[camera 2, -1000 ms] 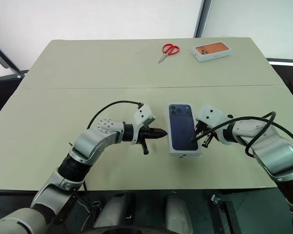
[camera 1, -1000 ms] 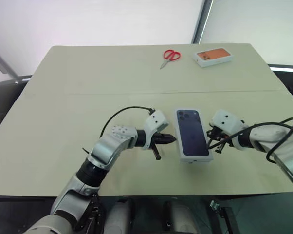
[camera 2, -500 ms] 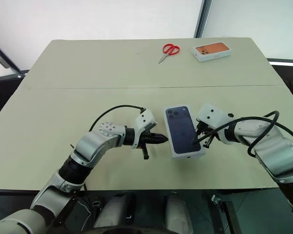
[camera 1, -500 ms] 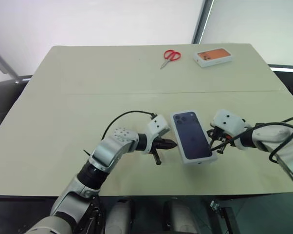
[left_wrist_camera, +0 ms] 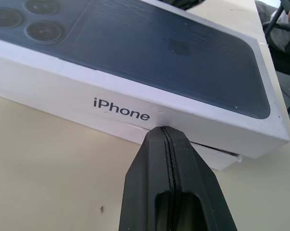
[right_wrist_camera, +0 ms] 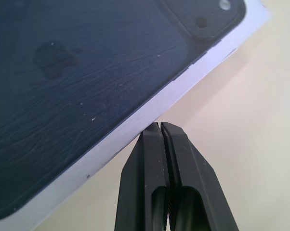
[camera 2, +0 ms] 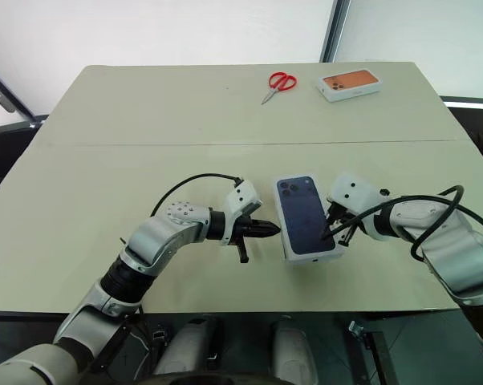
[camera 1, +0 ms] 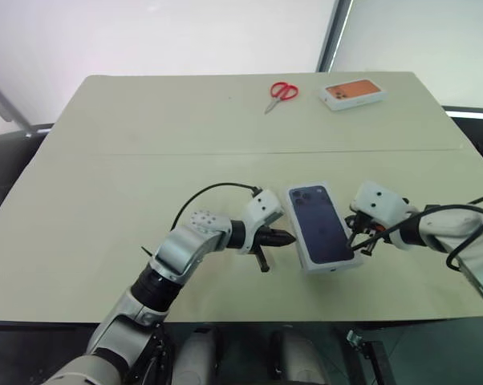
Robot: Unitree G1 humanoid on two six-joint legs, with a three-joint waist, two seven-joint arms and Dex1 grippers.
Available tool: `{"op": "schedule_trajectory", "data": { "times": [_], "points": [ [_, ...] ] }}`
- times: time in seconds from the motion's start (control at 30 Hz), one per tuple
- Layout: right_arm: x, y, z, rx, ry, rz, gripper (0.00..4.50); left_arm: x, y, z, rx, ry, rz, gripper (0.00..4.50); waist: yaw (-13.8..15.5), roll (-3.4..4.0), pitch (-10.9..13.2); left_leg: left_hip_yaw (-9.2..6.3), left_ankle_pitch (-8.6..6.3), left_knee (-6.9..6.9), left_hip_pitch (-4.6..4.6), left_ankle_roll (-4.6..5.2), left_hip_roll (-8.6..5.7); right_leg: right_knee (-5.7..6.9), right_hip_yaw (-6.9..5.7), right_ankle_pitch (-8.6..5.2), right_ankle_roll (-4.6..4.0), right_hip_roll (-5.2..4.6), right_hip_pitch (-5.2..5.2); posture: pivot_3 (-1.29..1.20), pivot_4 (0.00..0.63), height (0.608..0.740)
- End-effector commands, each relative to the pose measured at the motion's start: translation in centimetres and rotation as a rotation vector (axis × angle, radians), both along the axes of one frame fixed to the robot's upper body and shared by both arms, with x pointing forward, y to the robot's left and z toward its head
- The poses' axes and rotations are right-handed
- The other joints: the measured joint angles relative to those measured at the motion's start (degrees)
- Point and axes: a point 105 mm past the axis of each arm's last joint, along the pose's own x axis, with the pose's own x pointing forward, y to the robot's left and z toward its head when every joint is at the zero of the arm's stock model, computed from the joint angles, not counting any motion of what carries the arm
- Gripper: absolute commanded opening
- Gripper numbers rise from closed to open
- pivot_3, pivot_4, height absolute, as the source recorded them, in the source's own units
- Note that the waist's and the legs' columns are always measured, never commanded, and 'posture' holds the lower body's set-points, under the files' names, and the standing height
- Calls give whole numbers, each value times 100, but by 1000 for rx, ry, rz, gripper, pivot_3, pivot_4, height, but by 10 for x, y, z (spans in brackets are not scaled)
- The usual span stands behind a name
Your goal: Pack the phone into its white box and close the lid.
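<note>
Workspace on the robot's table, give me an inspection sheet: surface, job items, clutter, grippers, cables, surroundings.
Surface: beige table, a seam running across it.
Job's things: the lid with its dark-blue phone picture sits on the white box, whose edge shows below the lid's side. The phone itself: nothing seen.
Clutter: red scissors and a white box with orange phone picture at the far edge.
Grippers: left gripper shut, tip at the lid's side; right gripper shut, tip at the opposite side.
Cables: black cable looping over the left wrist; another over the right arm.
Surroundings: pale wall behind.
</note>
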Motion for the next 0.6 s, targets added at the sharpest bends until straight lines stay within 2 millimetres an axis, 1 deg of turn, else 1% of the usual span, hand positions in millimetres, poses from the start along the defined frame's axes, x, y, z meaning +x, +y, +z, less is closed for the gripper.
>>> {"op": "schedule_trajectory", "data": {
  "times": [0.03,0.3,0.6],
  "points": [
    [0,4,5,5,-25,21,77,2,-7,14,-35,-52,-13,0,-5,0,0,0,0,0,1,0,0,0,0,0,0,0,0,0,150,697],
    [1,9,3,20,-27,22,77,12,-3,15,-33,-63,30,0,-3,0,0,0,3,0,2,-5,0,1,0,0,0,1,1,0,150,697],
    [0,13,4,27,-31,35,77,12,0,14,-30,-60,35,0,-4,0,0,0,3,0,3,-6,0,1,0,0,0,1,1,0,150,697]
  ]
}}
